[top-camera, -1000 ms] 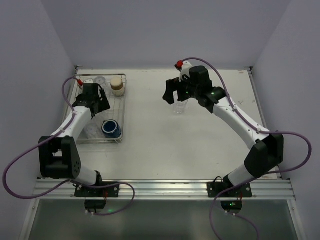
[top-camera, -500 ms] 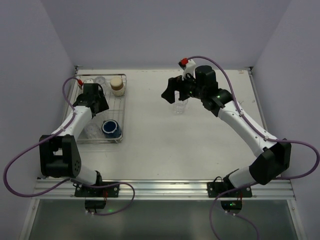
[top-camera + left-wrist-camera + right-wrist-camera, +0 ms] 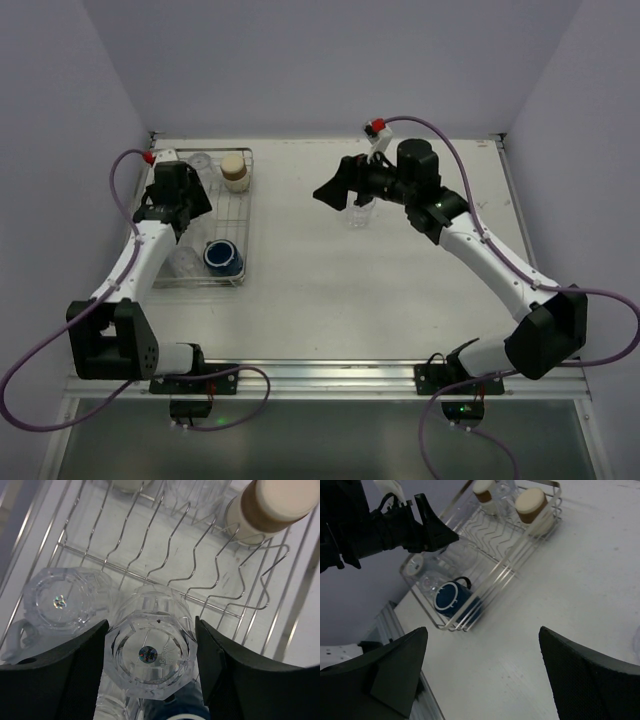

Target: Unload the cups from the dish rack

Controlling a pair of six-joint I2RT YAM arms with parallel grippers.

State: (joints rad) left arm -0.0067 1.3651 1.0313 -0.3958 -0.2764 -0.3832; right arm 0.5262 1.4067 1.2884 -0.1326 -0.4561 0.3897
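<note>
clear ridged tumbler [image 3: 150, 655], navy mug [image 3: 223, 258], silver rack [image 3: 232, 215], tan cup [image 3: 233, 170]

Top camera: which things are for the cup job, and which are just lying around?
For the job: dish rack, clear tumbler in the left claw, tan cup, navy mug, unloaded clear cup.
Just there: purple cables, metal rail.

You had soft, even light from overhead: the white table [image 3: 300, 290] was bright, with only faint shadows under the arms. On your left wrist camera the clear tumbler [image 3: 150, 655] caught small glints. The right gripper [image 3: 482, 640] showed blurred fingers [image 3: 395, 675], and that view was dimmer and bluish.
</note>
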